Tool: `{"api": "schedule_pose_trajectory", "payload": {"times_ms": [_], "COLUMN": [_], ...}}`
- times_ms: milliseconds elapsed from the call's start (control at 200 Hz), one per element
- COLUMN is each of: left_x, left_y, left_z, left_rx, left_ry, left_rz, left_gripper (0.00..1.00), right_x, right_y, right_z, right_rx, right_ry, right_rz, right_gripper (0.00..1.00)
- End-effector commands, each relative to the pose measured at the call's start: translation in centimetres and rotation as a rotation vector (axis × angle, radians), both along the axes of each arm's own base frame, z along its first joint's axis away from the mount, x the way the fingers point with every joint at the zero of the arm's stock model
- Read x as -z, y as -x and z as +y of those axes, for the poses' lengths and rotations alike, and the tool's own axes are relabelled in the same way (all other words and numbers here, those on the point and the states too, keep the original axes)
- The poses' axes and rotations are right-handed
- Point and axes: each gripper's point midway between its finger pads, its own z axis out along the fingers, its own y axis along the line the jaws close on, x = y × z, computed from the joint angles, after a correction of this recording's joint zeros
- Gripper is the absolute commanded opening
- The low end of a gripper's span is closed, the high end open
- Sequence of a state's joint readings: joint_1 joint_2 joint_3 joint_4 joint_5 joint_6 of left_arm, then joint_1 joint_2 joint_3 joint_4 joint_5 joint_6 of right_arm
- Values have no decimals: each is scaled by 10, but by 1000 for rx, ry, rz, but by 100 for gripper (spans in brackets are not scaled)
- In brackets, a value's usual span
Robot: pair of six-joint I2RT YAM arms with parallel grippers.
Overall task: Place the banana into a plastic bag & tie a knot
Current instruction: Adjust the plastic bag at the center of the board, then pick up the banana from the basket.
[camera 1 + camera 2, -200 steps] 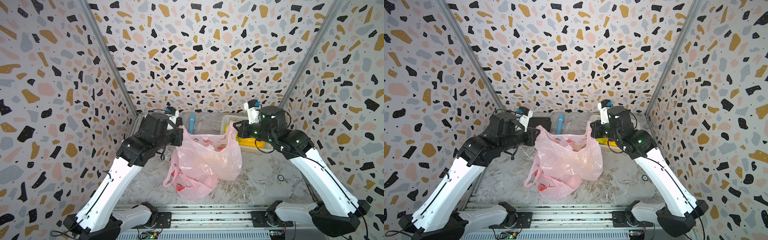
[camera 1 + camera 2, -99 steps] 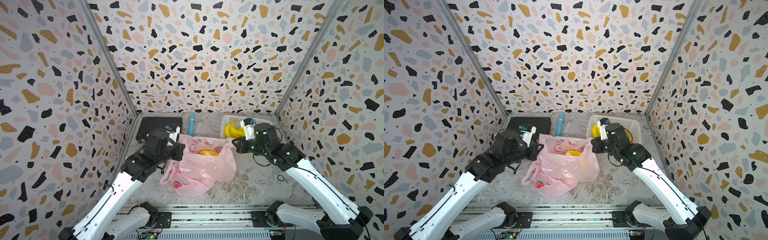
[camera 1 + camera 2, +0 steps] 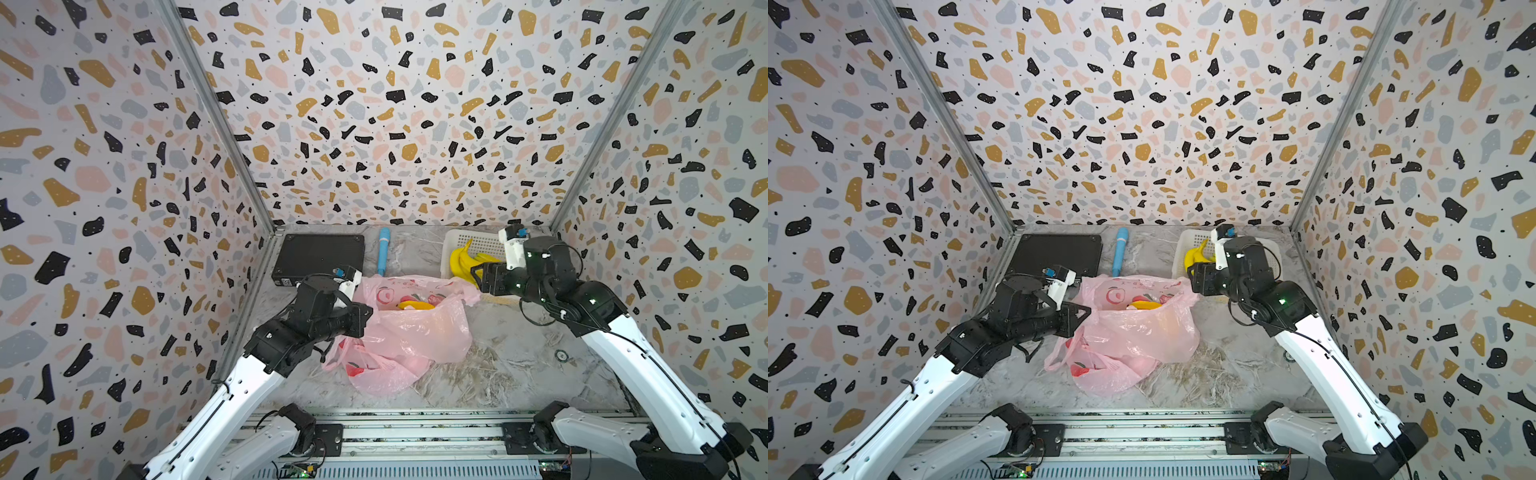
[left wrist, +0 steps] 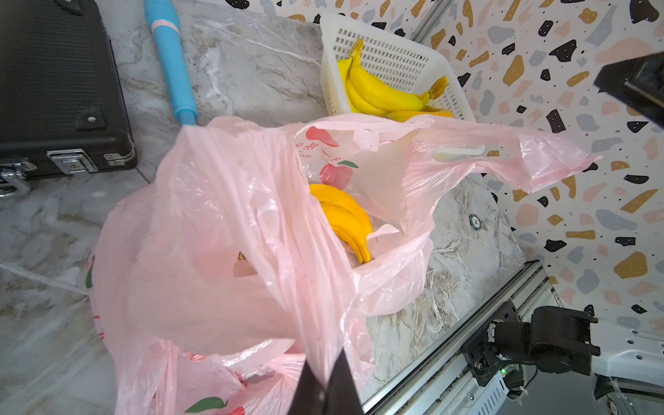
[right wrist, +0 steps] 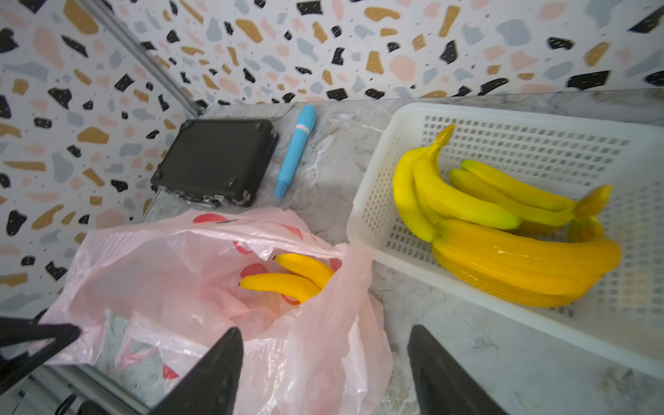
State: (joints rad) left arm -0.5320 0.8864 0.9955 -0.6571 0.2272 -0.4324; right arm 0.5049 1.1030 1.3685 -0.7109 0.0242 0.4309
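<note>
Pink bag (image 3: pixel 417 332) clamped by low left gripper (image 3: pixel 367 320); right gripper (image 5: pixel 323 336) splayed

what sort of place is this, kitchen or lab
Probably a robot test booth: speckled walls box in a marble-look tabletop, and the left arm and right arm stand on a metal rail at its front.

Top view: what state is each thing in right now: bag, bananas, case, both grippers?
Pink bag: mouth open, unknotted.
Banana: inside the bag.
Left gripper: jaws shut on bag rim.
Right gripper: jaws open, empty.
Black case: closed.
White basket: holds spare bananas.
</note>
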Motion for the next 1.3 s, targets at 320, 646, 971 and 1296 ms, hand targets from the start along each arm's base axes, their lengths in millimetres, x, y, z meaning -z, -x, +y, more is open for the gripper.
{"api": "schedule_pose_trajectory", "payload": {"times_ms": [320,646,971,1296], "left_x": [-18,-13,-12,-12], "left_y": [4,1,-1,-3], "left_z": [3,4,6,11], "left_rx": [-1,-7,-18,-42], "left_ry": [24,-16,-37,-60], "left_rz": [-30,10,17,22], "left_gripper": [0,0,0,0], "right_x": [54,124,186,225], "right_y": [-90,-172,-211,-224], "right_z": [-43,-11,-10,-5], "right_rx": [82,-77,-158,-216], "right_ry": [180,312,479,523], "right_rz": [127,259,382,448], "right_gripper": [83,75,70,59]}}
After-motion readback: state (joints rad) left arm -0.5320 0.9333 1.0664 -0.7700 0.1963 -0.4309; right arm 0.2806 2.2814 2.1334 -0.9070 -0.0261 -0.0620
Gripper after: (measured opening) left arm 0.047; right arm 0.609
